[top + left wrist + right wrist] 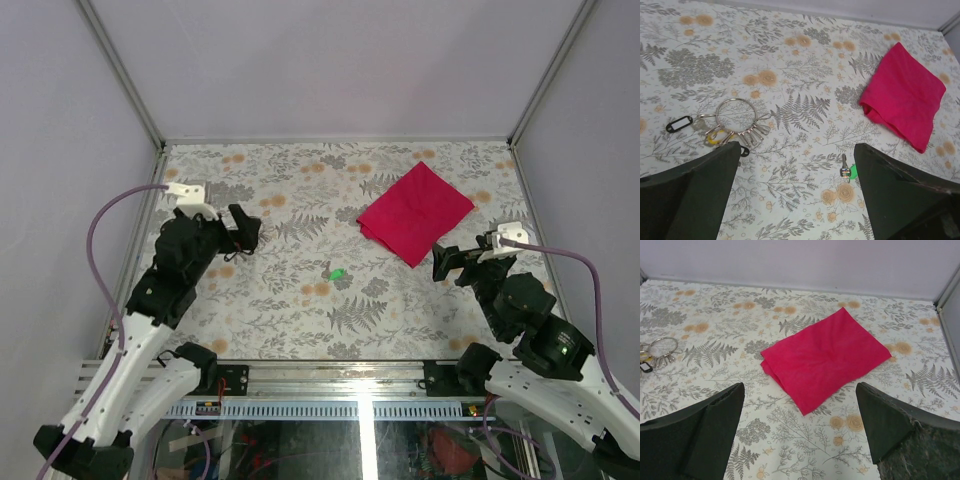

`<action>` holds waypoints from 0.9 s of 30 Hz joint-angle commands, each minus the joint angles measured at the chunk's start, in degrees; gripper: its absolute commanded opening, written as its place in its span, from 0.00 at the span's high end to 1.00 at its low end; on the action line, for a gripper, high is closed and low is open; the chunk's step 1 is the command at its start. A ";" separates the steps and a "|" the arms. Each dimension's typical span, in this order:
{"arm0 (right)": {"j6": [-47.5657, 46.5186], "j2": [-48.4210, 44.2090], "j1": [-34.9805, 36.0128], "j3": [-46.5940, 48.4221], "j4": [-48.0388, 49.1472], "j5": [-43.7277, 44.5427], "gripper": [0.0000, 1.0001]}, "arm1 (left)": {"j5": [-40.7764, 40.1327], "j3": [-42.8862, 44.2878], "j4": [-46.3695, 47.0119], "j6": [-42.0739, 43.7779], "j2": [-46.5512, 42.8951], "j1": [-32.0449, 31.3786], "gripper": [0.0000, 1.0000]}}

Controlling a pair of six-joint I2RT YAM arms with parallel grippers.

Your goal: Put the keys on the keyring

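Observation:
The keyring, a thin silver wire loop, lies flat on the floral tabletop. On it hang several silver clips, a black-framed tag and a pale yellow tag. It also shows at the left edge of the right wrist view. A small silver key with a green tag lies loose to its right, and shows as a green speck in the top view. My left gripper is open and empty, above the table between ring and loose key. My right gripper is open and empty near the cloth.
A folded red cloth lies at the back right of the table, just ahead of my right gripper. Pale walls with metal corner posts close in the table on three sides.

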 commanded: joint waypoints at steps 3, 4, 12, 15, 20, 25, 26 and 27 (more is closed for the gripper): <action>0.65 -2.48 -0.17 -3.13 2.15 4.51 0.01 | -8.03 -5.76 1.12 -3.04 -7.65 0.28 0.00; 0.90 -2.58 -0.19 -3.52 1.99 4.23 0.01 | -8.15 -5.73 0.79 -2.62 -7.87 0.23 0.00; 1.56 -2.42 -0.20 -3.54 1.30 4.51 0.01 | -11.16 -4.94 -1.65 -2.43 -7.52 0.24 0.00; 1.72 -2.71 -0.16 -3.43 1.14 5.02 0.01 | -12.30 -5.06 -1.46 -2.01 -8.00 0.28 0.00; 1.78 -2.95 -0.21 -3.53 1.25 4.04 0.01 | -14.14 -5.67 -1.62 -1.28 -9.46 0.28 0.00; 1.39 -2.94 -0.17 -3.69 1.89 2.38 0.01 | -14.64 -6.47 -1.93 -0.48 -10.70 0.23 0.00; 1.11 -3.04 -0.16 -4.01 2.36 2.52 0.01 | -14.72 -6.59 -1.79 -0.34 -11.13 0.27 0.00; 0.95 -3.21 -0.17 -4.29 2.76 2.73 0.01 | -15.02 -6.61 -1.81 -0.36 -11.40 0.26 0.00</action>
